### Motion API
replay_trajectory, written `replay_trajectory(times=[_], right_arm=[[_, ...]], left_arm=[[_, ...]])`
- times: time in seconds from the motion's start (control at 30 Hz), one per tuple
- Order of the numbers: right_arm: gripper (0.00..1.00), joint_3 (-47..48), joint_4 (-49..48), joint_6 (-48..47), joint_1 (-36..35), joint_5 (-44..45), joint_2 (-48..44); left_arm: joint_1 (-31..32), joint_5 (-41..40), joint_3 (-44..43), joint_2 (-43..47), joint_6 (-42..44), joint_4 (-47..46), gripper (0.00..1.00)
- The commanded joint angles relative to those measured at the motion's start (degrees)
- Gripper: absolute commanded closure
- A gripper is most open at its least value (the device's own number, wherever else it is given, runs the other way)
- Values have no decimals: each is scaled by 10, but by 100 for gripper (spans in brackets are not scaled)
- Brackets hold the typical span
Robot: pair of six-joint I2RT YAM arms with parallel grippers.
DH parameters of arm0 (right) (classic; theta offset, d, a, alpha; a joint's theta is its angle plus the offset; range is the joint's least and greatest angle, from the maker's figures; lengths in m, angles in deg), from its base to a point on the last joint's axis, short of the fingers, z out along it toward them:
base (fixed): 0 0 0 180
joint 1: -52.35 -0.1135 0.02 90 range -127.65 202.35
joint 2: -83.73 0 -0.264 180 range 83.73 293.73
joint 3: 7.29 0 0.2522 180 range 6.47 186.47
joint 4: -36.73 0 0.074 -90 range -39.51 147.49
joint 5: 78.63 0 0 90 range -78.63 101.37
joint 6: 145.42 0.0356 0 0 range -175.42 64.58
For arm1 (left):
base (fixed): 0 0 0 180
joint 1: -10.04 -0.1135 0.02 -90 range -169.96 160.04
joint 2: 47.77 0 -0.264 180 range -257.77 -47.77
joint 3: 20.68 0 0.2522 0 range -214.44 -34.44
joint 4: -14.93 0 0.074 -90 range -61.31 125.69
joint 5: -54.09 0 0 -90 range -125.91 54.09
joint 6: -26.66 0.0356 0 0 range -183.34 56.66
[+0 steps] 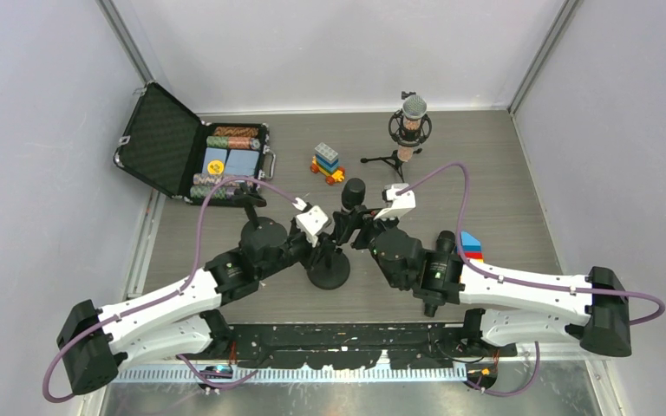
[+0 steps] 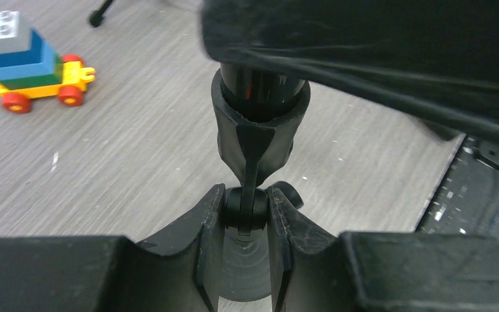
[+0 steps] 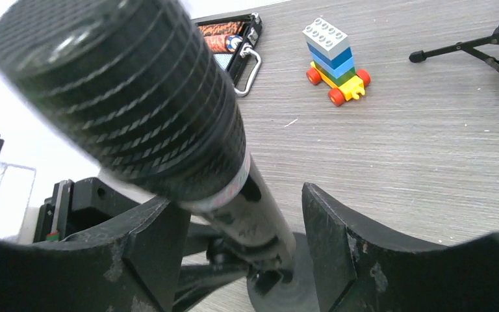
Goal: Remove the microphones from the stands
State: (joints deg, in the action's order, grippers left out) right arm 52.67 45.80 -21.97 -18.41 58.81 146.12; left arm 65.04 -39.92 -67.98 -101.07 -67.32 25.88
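Observation:
A black microphone [image 1: 353, 192] with a mesh head [image 3: 136, 104] stands tilted in the clip [image 2: 258, 130] of a black stand with a round base [image 1: 329, 270], at the middle of the table. My left gripper [image 2: 245, 208] is shut on the stand's pivot joint just under the clip, a pad pressed to each side. My right gripper [image 3: 243, 221] stands open around the microphone's body below the head. Its left finger [image 3: 149, 253] is close against the body and its right finger [image 3: 338, 240] stands apart from it. In the top view both grippers [image 1: 334, 232] [image 1: 360, 230] meet at the stand.
An open black case of poker chips [image 1: 199, 156] lies at the back left. A toy brick car [image 1: 328, 163] sits behind the stand. A second microphone on a tripod [image 1: 410, 130] stands at the back. Coloured blocks [image 1: 471, 245] lie just behind my right forearm. Walls close in three sides.

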Motion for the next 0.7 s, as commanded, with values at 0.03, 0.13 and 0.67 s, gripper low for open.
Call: replay_trajectory(times=[0.03, 0.13, 0.67], right_arm=[[32, -31, -104, -71, 1, 25, -3], [38, -39, -141, -109, 1, 15, 4], [96, -29, -185, -211, -43, 22, 26]], left_arm=[[3, 132, -11, 0, 1, -29, 91], [3, 148, -21, -19, 2, -28, 92], [3, 76, -42, -45, -29, -56, 58]])
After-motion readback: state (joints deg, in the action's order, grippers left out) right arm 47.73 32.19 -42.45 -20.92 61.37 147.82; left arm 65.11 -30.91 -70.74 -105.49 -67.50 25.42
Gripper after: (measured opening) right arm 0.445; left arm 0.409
